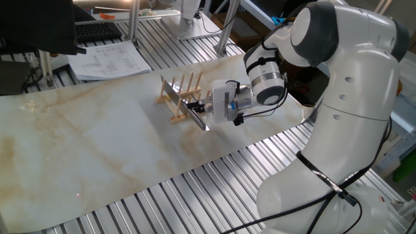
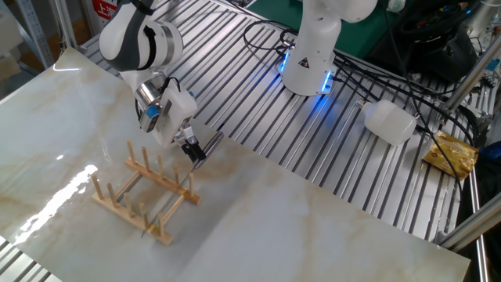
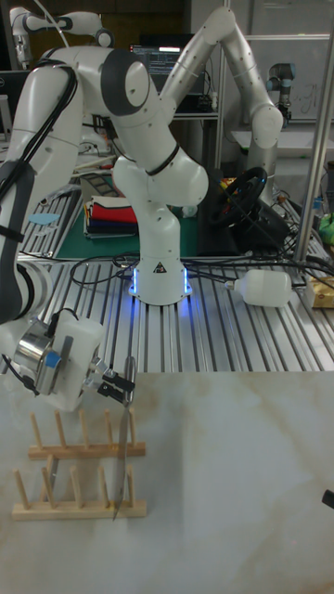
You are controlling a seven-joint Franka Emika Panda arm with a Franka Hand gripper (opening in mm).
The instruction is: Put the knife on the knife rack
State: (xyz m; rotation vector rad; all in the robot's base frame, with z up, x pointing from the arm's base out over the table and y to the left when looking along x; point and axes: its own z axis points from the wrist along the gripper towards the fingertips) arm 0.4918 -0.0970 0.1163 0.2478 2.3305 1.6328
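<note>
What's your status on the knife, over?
Hand at the knife handle, grip state unclear. Knife standing on edge in the rack, between the end pegs, handle sticking out. Nothing in the way.

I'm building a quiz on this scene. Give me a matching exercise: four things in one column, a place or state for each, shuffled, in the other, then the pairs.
1. knife
2. knife rack
3. gripper
4. white plastic jug

A. lying on the metal slats
B. at the knife's handle
C. standing on the marble tabletop
D. slotted on edge between pegs

Pairs: 1-D, 2-C, 3-B, 4-A
</note>
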